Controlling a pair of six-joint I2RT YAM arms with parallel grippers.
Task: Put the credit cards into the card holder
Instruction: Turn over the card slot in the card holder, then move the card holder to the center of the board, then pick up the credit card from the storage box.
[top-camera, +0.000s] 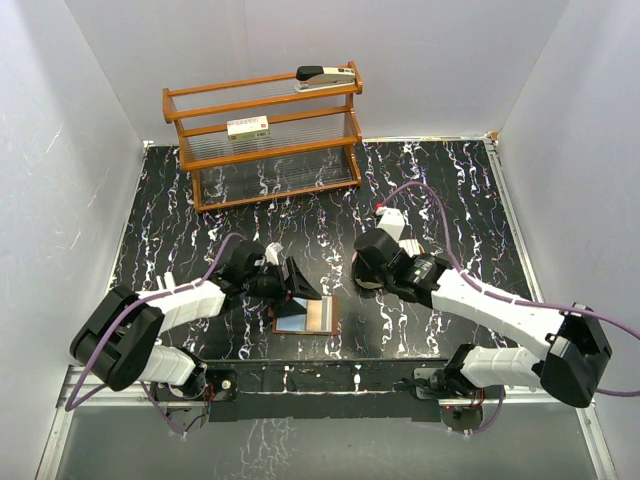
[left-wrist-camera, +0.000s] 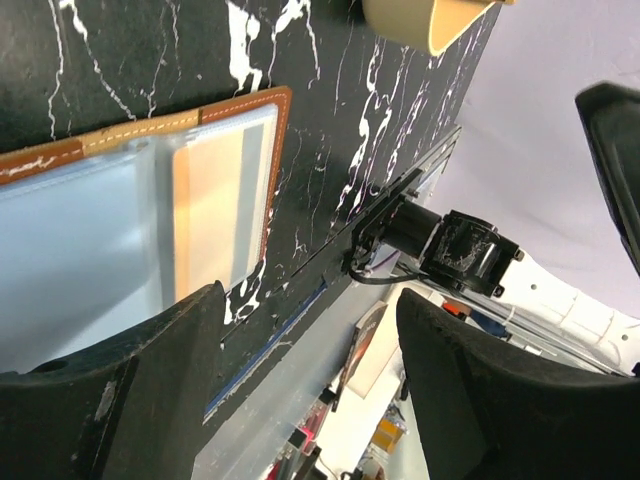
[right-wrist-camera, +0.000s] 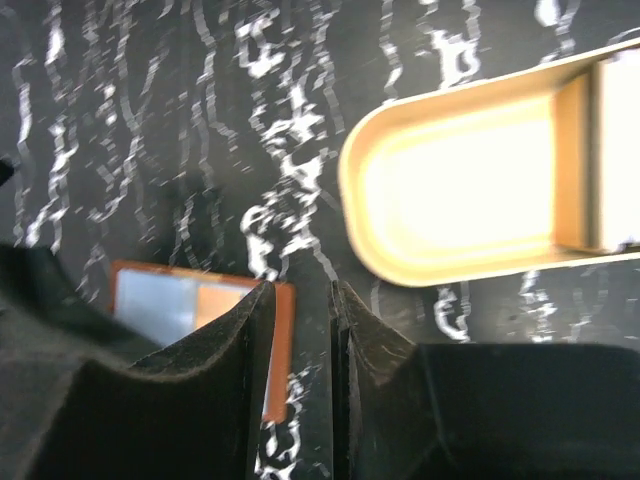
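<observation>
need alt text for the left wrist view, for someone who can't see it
The brown card holder lies open on the black marbled table, a pale blue card showing in its clear pocket. The left gripper hangs open and empty near its edge, and a corner of a tan tray shows at the top.

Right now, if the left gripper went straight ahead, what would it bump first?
Probably the table, just beside the wallet. The left gripper is open and depth is unclear, so it might catch the wallet first.
</observation>
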